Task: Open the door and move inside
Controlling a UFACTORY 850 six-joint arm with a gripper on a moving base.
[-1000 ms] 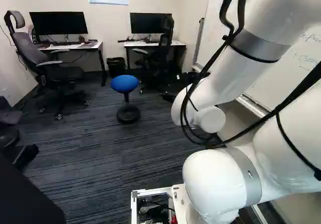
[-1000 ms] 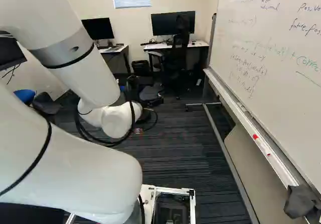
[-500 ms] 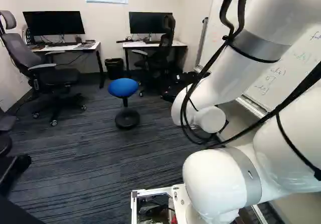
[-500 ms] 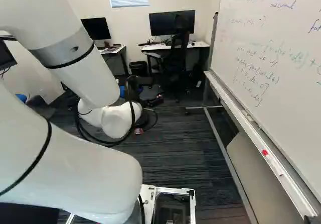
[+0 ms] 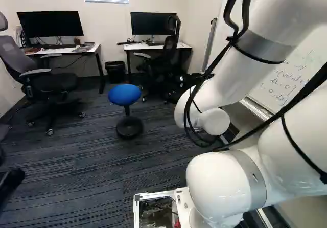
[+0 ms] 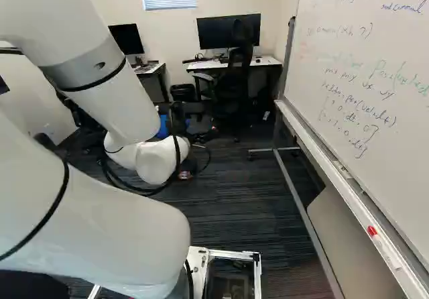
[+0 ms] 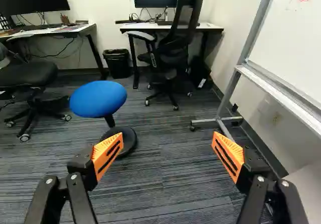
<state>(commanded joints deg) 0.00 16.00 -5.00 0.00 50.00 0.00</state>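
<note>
No door is seen; entry seems in hand: gripper [image 7: 168, 142] released, blue stool [image 5: 124, 94] (left base view, centre-left) to be skirted.

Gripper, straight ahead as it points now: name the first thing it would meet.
Probably the carpet just short of the black office chair, or that chair's wheeled base; depth is unclear. The blue stool seems off to one side.
</note>
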